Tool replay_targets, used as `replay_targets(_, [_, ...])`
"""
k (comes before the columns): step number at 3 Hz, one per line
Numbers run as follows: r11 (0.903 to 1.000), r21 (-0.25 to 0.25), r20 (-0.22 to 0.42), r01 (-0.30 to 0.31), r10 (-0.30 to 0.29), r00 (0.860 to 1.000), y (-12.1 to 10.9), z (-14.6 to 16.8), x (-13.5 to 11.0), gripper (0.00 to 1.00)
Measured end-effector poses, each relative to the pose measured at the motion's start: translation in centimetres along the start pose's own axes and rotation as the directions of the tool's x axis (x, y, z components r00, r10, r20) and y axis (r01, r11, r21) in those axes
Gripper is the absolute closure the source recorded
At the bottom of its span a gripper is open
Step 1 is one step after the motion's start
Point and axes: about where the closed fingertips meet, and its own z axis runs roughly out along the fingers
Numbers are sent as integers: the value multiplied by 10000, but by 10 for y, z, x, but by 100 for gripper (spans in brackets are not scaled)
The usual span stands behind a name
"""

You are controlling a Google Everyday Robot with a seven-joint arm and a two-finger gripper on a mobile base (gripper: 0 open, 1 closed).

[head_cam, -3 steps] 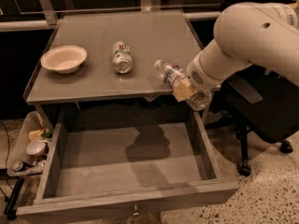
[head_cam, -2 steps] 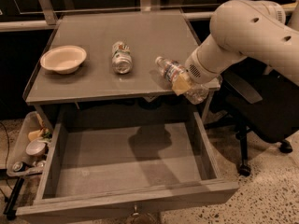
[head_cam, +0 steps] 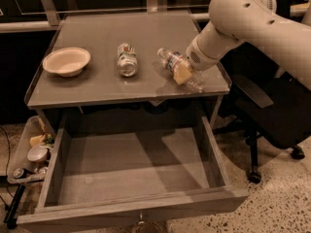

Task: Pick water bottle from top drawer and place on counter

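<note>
Drawer nearest: the wide shallow grey top drawer (head_cam: 131, 178) stands open beneath the flat grey counter (head_cam: 97, 89), near whose front-right corner the two-finger gripper (head_cam: 183, 73) clamps the tilted clear crinkled plastic water bottle (head_cam: 168, 59) around its body, likely light, slippery, crushable.

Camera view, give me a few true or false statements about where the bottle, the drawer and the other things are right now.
1. The top drawer stands pulled open. True.
2. The water bottle lies inside the drawer. False: the tool grips it, tilted, over the right front part of the counter.
3. A can lies on its side on the counter, between the bowl and the bottle. True.
4. The bowl sits on the counter's right side. False: it sits on the left side.
</note>
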Motion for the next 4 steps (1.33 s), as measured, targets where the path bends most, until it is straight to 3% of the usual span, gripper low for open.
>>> replay_targets(1, [9997,-65,-36,256,-257,9997,-10,10,-30,100])
replay_targets(2, [9990,-177,-176,403,-406,9990,-13,24,-45,100])
replay_targets(3, [9990,-371,-314,269,-280,9991,-13,35,-41,100])
replay_targets(4, [9989,-372,-315,269,-281,9991,-13,35,-41,81])
